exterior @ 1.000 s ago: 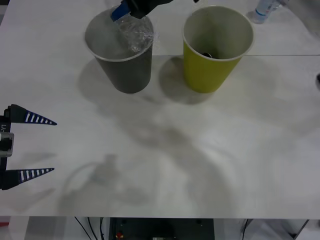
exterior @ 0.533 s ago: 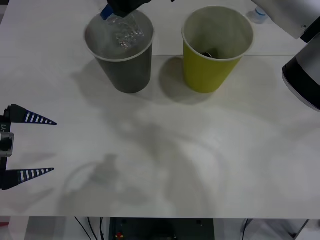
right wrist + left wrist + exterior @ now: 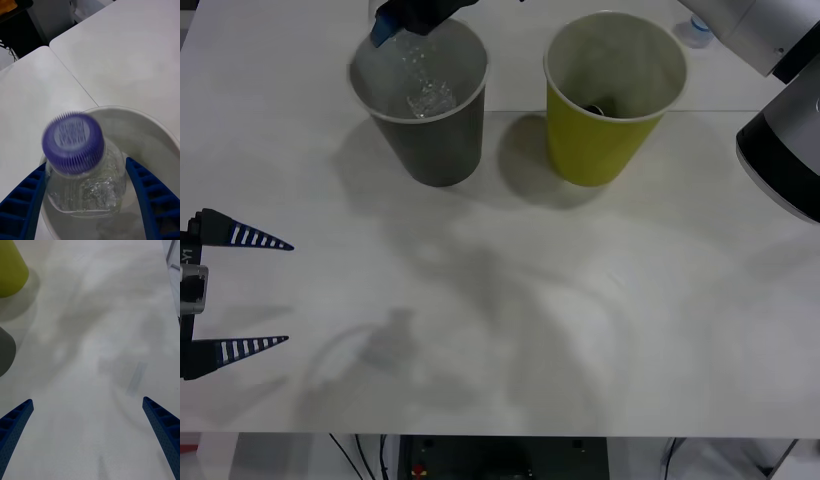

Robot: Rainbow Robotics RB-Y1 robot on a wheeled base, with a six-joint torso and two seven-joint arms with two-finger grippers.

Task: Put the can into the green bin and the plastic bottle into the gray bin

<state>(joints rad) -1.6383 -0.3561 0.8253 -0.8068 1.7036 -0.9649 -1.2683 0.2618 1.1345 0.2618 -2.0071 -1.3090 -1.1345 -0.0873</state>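
Plastic bottle (image 3: 80,165) inside gray bin (image 3: 430,130).

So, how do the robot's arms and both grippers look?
The left gripper has two blue, ribbed, pointed fingers with pale stripes, on a black mount. The right gripper has the same blue ribbed fingers. The right arm has glossy white and black rounded shells.

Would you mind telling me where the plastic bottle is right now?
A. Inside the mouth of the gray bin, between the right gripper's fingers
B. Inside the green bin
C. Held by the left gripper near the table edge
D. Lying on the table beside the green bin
A: the plastic bottle sits within the rim of the gray bin, flanked by the blue fingers of the right gripper.
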